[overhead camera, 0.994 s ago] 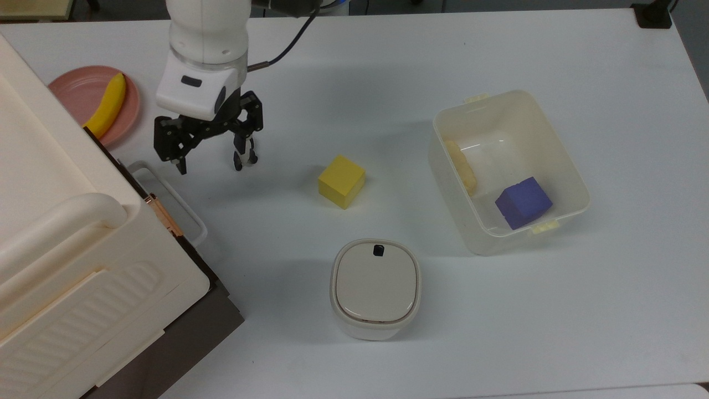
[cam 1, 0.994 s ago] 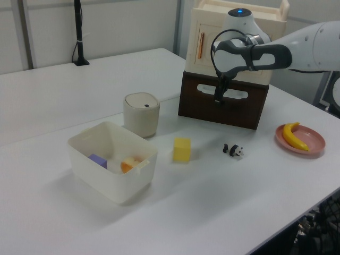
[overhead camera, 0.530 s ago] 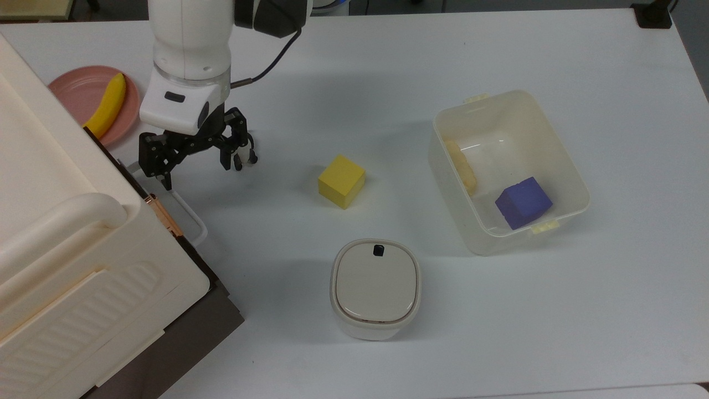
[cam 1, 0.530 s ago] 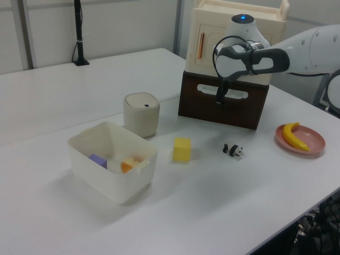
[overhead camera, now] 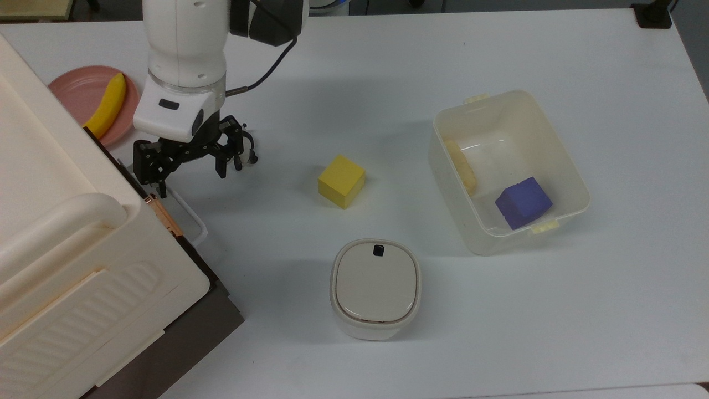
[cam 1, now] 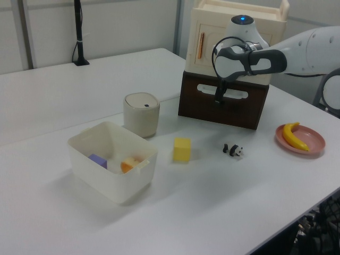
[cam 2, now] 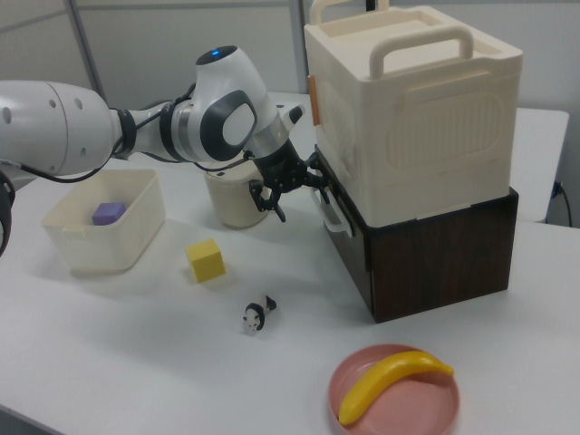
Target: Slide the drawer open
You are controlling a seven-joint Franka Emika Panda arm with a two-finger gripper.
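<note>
Drawer [cam 1: 222, 105]: dark brown front, white loop handle; hand [overhead camera: 190, 170] spread open beside handle.

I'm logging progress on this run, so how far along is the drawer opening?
Done: the gripper has reached the drawer's white loop handle, fingers open, one by the loop. In hand: lining up on that handle; no grasp is visible. Left: closing on it and pulling, since the drawer front sits flush with its dark base, unopened.
</note>
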